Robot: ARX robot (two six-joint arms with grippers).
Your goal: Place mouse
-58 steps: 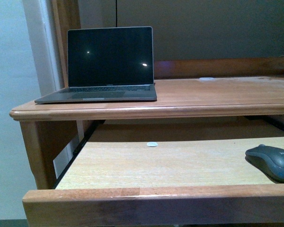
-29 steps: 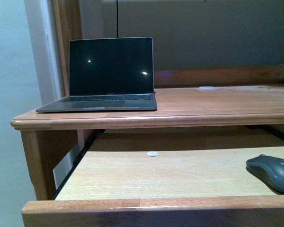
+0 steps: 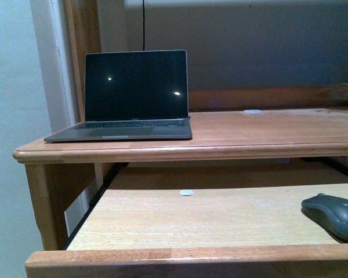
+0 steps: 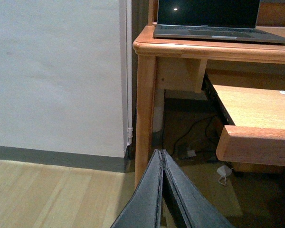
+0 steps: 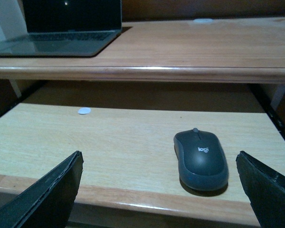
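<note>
Mouse [image 3: 333,214] on tray [image 3: 209,217], laptop [image 3: 134,87] on desk [image 3: 267,124] above

Front camera square to desk [image 3: 267,124]; wrist cameras lower; sliding shelf [image 3: 191,214] in all.

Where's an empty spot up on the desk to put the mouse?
The desk top is mostly bare to the right of the laptop, which fills its left end. On the pull-out shelf below, the stretch between the white disc and the mouse is free too.
</note>
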